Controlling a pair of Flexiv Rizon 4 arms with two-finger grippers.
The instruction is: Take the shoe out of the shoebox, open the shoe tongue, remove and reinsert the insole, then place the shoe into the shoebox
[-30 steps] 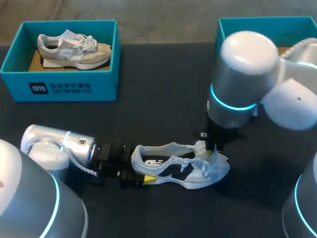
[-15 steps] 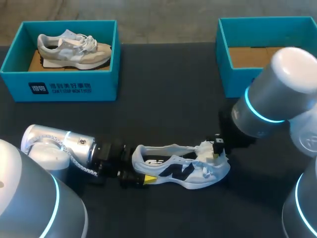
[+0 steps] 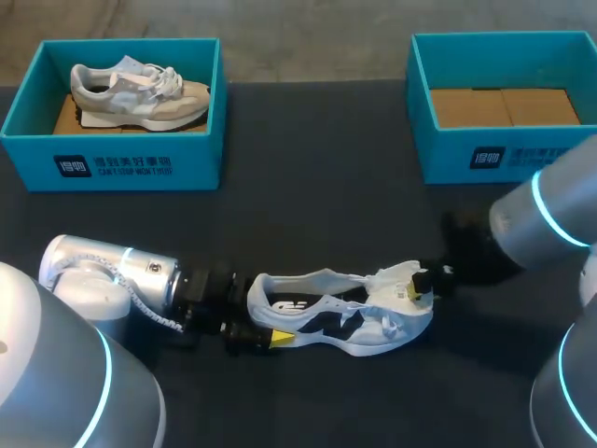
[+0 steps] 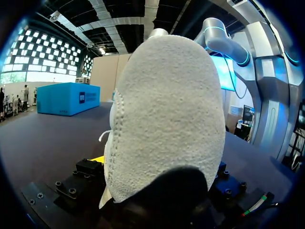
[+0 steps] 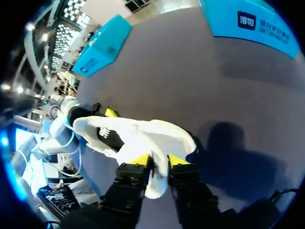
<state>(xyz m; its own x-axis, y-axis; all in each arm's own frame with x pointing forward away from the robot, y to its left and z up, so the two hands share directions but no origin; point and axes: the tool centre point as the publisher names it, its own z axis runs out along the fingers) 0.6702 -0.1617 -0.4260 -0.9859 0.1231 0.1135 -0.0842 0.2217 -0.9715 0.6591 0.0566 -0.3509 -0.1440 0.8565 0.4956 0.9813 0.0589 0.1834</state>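
Swung out rightward from white shoe (image 3: 340, 317), right claw (image 5: 158, 161) clenched on shoe tongue (image 3: 396, 280); left claw (image 3: 252, 322) grasping heel (image 4: 167, 119).

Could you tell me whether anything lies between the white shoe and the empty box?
Nothing visible does: only bare table separates the shoe from the box; the right arm sits beside that path.

This looks like a robot lab's test bench. A dark table (image 3: 308, 168) carries one teal shoebox (image 3: 112, 163) holding a grey shoe (image 3: 140, 93) and a second shoebox (image 3: 504, 159). The left arm (image 3: 112, 275) and the right arm (image 3: 550, 224), both with glowing blue rings, meet at a white shoe (image 3: 336, 313).
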